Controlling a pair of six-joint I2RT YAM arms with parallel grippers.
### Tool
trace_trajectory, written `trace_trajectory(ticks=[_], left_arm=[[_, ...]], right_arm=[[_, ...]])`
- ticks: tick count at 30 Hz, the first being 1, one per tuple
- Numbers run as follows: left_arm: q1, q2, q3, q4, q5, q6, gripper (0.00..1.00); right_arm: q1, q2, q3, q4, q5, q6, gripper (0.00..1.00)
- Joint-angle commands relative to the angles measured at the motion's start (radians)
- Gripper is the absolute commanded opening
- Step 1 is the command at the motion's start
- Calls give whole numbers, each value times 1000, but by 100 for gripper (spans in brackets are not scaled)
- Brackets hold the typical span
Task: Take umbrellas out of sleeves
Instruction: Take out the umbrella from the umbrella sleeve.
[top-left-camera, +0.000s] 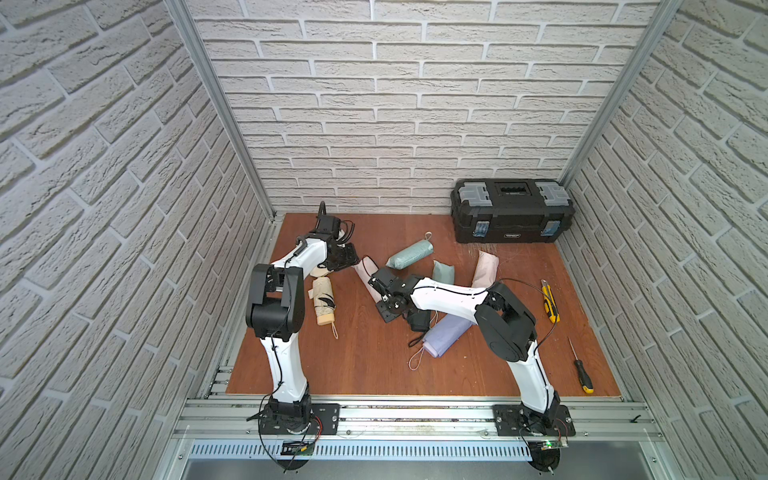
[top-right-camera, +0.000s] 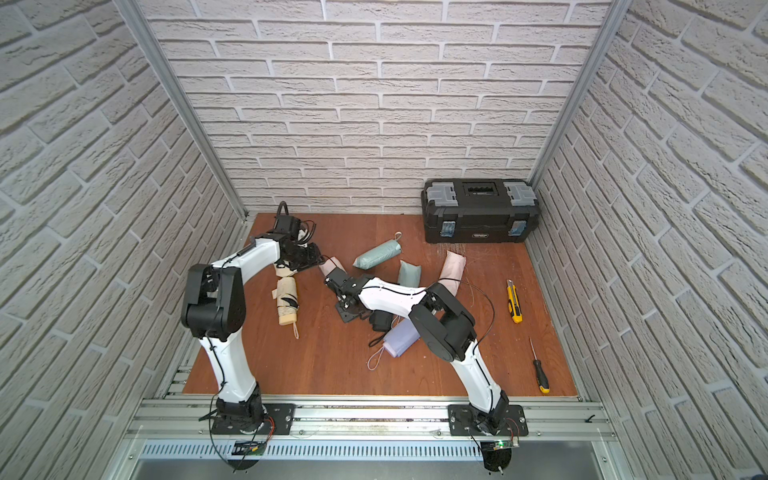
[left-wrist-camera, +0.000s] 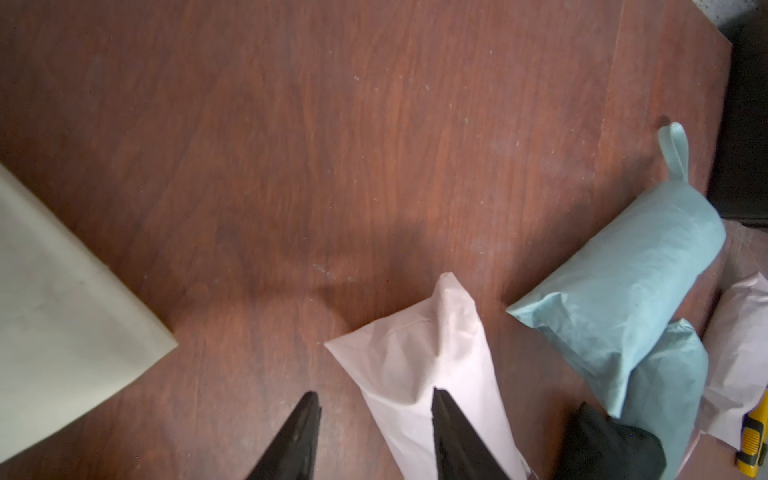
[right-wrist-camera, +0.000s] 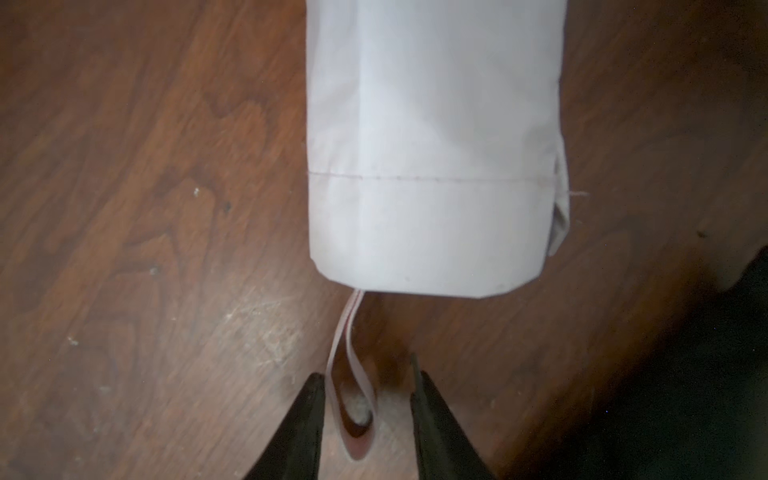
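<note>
Right wrist view: right end effector (right-wrist-camera: 368, 376) is open, jaws straddling the pink wrist loop (right-wrist-camera: 350, 332) poking from its pink sleeve (right-wrist-camera: 432, 166) on the table (right-wrist-camera: 124, 208) — pinch it squarely before pulling. Left end effector (left-wrist-camera: 376, 392) is open too — better clamp the sleeve's closed end.

light: bright, even | shadows: soft | top views: edges bowed | wrist views: slightly blurred

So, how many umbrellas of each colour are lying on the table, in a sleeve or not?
Beige umbrella: 1
Pink umbrellas: 2
Mint umbrellas: 2
Black umbrella: 1
Lilac umbrella: 1
Total: 7
</note>
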Motion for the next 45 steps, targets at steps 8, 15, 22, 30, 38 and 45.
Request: trace_trajectory(ticks=[8,15,22,30,38,45], left_arm=[[19,44,-89,188,115,-188,52],[65,48,-201,382,128,-431,53],[74,54,-233,484,151,-626,56],[46,113,-194,516,203,-732,46],[52,145,-191,553,193,-756,19],[57,116,-215,565,172,-734,7]], right_arm=[[17,38,34,-34,23,34,12],[17,36,36,-38,23,35,9],[17,38,29,-33,21,36,7],[16,44,34,-28,19,39,6],[17,45,28,-19,8,44,6],[17,44,26,-17,5,47,5]])
